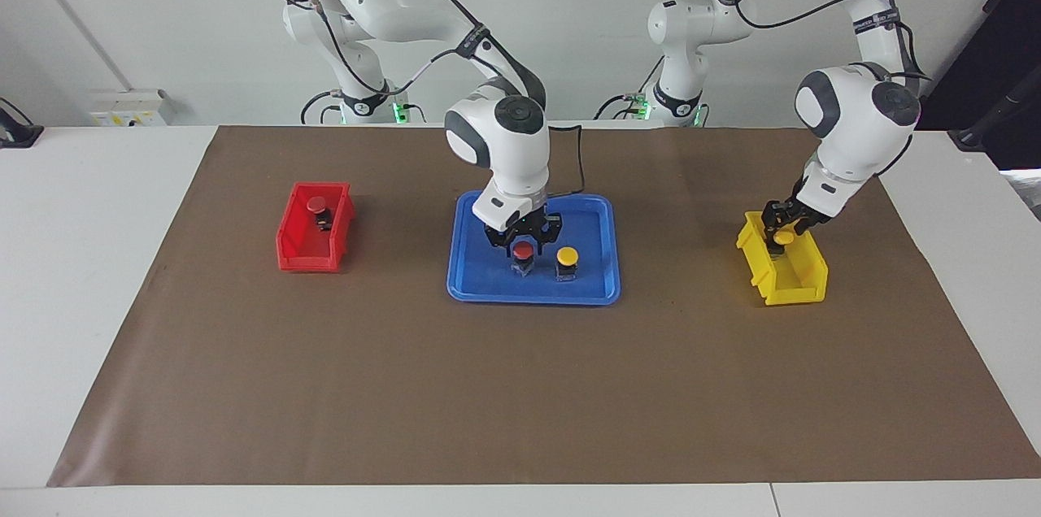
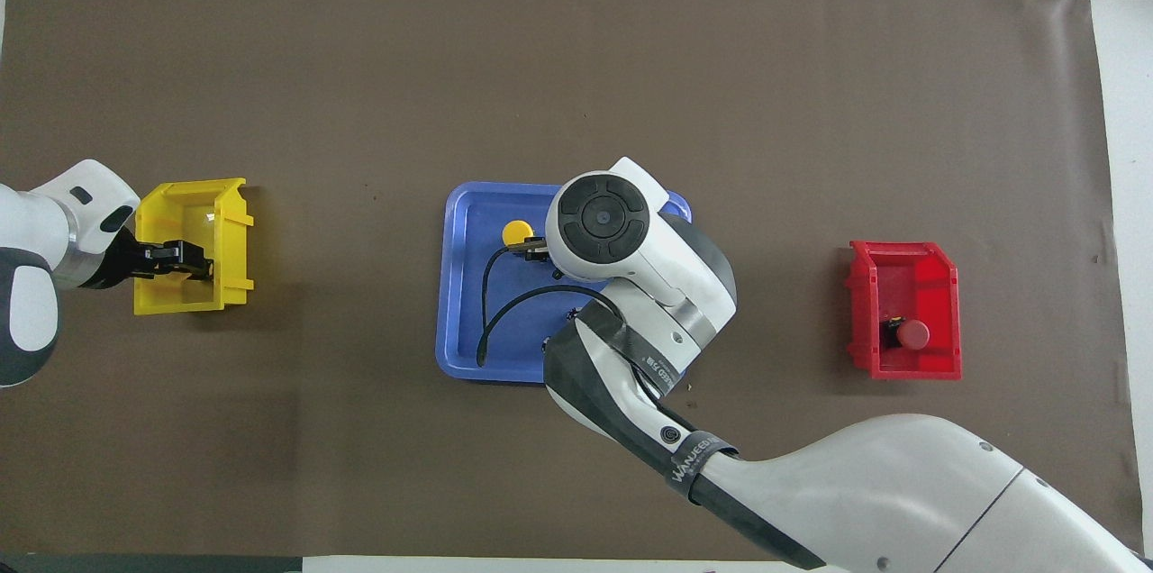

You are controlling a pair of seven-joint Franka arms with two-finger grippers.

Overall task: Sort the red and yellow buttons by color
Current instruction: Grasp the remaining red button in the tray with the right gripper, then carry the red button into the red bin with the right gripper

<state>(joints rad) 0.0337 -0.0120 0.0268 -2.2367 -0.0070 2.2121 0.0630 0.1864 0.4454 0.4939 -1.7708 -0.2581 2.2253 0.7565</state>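
Observation:
My right gripper is low over the blue tray, open, with its fingers on either side of a red button that stands on the tray. A yellow button stands beside it, toward the left arm's end; it also shows in the overhead view, where the arm hides the red one. My left gripper is in the mouth of the yellow bin, open, with a yellow button at its fingers. Another red button lies in the red bin.
The blue tray sits mid-table on a brown mat. The yellow bin is at the left arm's end and the red bin at the right arm's end. A black cable loops over the tray.

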